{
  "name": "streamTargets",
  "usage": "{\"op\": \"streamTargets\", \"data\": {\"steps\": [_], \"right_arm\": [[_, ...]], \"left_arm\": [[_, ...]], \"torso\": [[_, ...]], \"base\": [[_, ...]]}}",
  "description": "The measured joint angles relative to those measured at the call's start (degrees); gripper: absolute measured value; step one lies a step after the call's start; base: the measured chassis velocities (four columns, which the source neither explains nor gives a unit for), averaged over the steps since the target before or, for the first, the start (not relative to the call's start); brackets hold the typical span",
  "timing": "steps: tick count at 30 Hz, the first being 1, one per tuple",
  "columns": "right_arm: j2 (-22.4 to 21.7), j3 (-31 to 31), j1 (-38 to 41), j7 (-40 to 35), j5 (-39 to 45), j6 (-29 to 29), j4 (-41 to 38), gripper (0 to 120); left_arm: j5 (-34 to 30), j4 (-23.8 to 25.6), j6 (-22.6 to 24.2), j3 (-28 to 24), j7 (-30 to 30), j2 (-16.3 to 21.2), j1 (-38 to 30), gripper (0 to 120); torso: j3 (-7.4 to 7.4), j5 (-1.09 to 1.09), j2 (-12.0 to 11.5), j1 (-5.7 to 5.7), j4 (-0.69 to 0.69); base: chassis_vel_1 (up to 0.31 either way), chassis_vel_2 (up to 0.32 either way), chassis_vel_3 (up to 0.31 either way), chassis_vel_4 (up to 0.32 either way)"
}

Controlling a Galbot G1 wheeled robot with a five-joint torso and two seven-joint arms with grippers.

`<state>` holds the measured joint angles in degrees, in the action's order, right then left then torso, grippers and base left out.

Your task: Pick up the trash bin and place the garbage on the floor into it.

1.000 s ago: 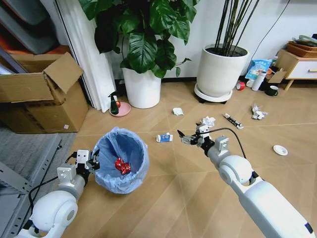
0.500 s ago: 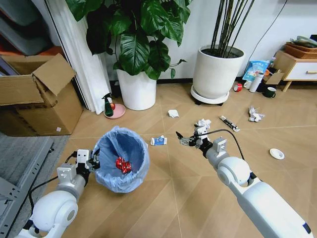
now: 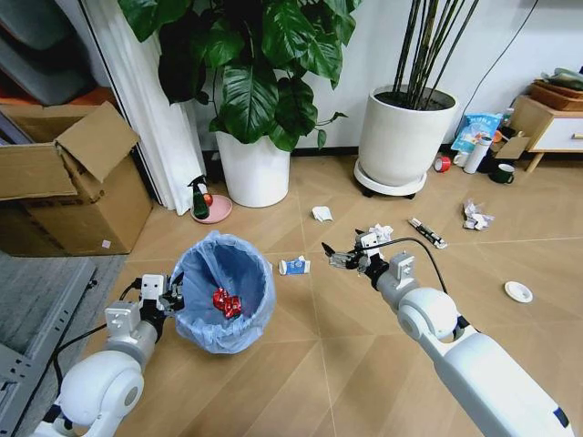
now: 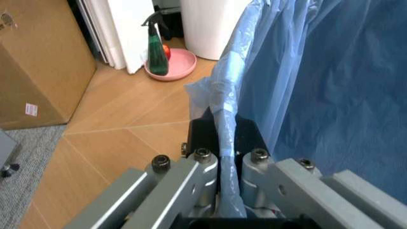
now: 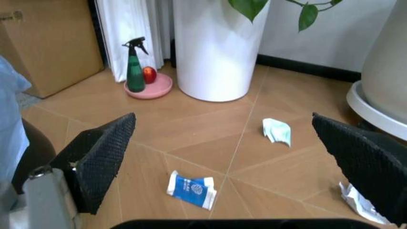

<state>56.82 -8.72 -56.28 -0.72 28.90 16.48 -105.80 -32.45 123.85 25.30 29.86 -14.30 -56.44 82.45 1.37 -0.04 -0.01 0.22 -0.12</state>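
Here the left end effector (image 3: 169, 293) pinches the trash bin (image 3: 221, 291); the right end effector (image 3: 344, 257) gapes empty.

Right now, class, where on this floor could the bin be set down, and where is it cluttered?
Bare wood lies in front of the blue-lined trash bin, between the two arms. Litter crowds the stretch beyond the open right gripper: blue-white packet, crumpled paper wads, stick wrapper.

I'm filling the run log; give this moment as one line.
left pincer: shut on trash bin rim | right pincer: open above blue-white packet
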Motion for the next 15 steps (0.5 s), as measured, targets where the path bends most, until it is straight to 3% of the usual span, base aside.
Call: {"op": "streamTargets", "data": {"steps": [15], "right_arm": [[0.09,0.00,-0.06,0.34,-0.35,-0.11,0.58,100]], "left_arm": [[0.42,0.14,-0.41,0.00,0.20,-0.42,0.25,0]], "torso": [[0.00,0.01,0.00,0.00,0.00]], "base": [[-0.065,0.074,0.074,-0.069]]}}
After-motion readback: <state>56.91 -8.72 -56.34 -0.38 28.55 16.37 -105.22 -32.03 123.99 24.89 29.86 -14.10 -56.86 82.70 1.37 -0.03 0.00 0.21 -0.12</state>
